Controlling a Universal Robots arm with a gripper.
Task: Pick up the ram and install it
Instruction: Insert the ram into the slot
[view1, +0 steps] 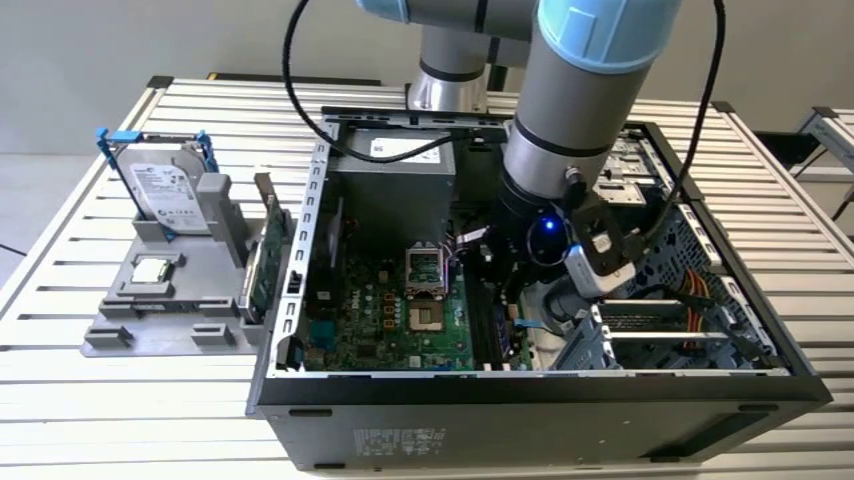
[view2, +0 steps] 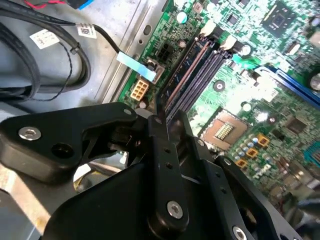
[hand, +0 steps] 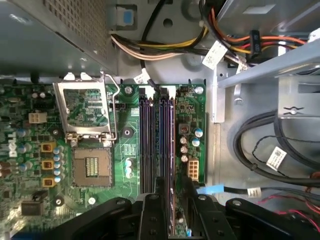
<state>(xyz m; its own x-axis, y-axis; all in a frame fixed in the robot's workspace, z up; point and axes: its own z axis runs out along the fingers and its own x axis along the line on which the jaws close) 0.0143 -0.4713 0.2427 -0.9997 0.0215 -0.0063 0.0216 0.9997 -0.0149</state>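
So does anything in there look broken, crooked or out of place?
Nothing looks damaged or spilled. The claw sits low over the memory slots with the ram lined up along them. The processor socket is empty with its metal cover flipped open, which may look odd.

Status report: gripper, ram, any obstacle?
Gripper letting go of ram, inside case. Ram upright, lined along memory slots; seating cannot tell. Cables beside, not in the way.

The open computer case (view1: 534, 380) is seen from above and in front in the exterior view, at some distance. Inside it, the motherboard (hand: 100, 150) is viewed close up in both wrist views, with the memory slots (hand: 157, 145) shared between them.
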